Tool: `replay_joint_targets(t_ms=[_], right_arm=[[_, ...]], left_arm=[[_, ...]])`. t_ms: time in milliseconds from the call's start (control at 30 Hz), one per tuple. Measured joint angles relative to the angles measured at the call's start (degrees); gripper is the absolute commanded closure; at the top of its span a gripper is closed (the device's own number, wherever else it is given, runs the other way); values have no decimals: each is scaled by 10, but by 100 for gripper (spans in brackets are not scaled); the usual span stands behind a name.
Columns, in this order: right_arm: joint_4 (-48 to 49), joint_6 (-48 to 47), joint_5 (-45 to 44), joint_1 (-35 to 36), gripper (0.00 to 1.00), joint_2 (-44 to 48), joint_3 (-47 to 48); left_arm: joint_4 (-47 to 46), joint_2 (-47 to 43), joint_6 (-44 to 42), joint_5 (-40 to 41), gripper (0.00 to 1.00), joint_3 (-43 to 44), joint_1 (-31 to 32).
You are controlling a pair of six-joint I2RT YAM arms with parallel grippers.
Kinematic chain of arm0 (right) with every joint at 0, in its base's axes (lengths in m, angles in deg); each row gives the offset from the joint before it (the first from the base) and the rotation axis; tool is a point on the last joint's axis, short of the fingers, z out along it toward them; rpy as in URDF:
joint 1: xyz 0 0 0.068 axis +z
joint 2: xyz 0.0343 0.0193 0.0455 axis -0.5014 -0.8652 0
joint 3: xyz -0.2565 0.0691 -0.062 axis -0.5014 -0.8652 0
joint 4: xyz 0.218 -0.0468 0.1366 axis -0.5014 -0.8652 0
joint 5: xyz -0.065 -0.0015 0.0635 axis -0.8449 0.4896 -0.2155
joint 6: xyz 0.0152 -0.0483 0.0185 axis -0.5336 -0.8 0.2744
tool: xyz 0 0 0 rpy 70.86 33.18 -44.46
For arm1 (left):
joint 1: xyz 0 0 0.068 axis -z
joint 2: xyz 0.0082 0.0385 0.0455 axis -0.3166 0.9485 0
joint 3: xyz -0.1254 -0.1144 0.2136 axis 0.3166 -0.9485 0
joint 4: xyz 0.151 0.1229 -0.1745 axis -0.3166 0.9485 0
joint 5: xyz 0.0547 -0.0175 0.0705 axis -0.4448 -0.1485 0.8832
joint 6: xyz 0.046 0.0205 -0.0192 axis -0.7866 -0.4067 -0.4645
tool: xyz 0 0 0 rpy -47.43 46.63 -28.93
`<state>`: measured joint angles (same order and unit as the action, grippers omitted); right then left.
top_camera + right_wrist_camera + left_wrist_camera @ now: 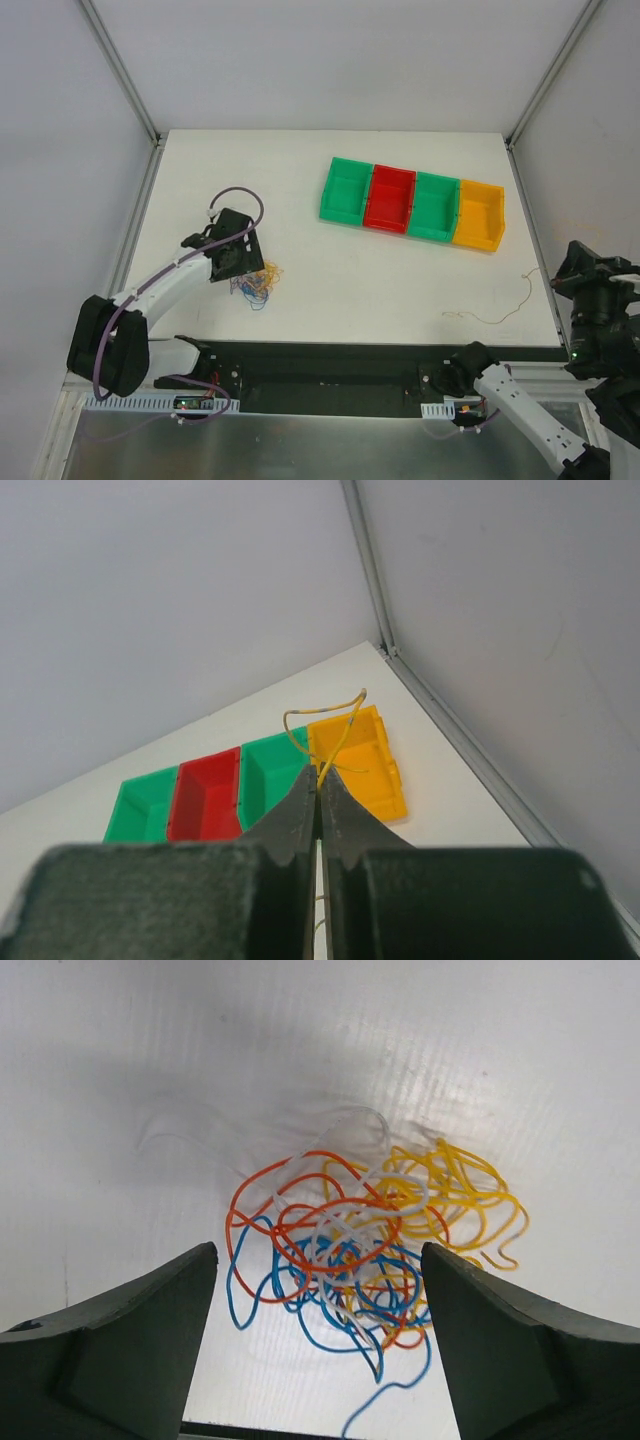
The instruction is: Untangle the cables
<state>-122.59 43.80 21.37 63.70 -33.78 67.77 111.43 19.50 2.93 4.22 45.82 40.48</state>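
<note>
The cables form a tangle [365, 1250] of thin orange, blue, yellow and white strands on the white table; it also shows in the top view [258, 283]. My left gripper [318, 1260] is open, its jaws on either side of the near part of the tangle and not closed on it; in the top view it [243, 262] sits just left of the tangle. My right gripper [318, 775] is shut on a single yellow cable [335, 735]. In the top view it [562, 278] is at the table's right edge, with that cable [500, 312] trailing onto the table.
A row of open bins stands at the back right: green [345, 190], red [392, 198], green [437, 206], yellow [480, 214]. They also show in the right wrist view, the yellow bin [365, 765] nearest the fingertips. Frame posts stand at the table corners.
</note>
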Motion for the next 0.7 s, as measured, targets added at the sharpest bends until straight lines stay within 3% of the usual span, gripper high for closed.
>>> replay_joint_targets(t_ms=[167,400,700], right_arm=[[-2,13,62,4,100,-25,-33],[5,41,191,4,100,-116,-77],[59,96,424,4,100,-212,-238]], left_arm=[[21,-76,-30,-42,4,29,0],[27,-150,-73,-123,4,160,0],[-30,-75,-78,-279,5,301,1]])
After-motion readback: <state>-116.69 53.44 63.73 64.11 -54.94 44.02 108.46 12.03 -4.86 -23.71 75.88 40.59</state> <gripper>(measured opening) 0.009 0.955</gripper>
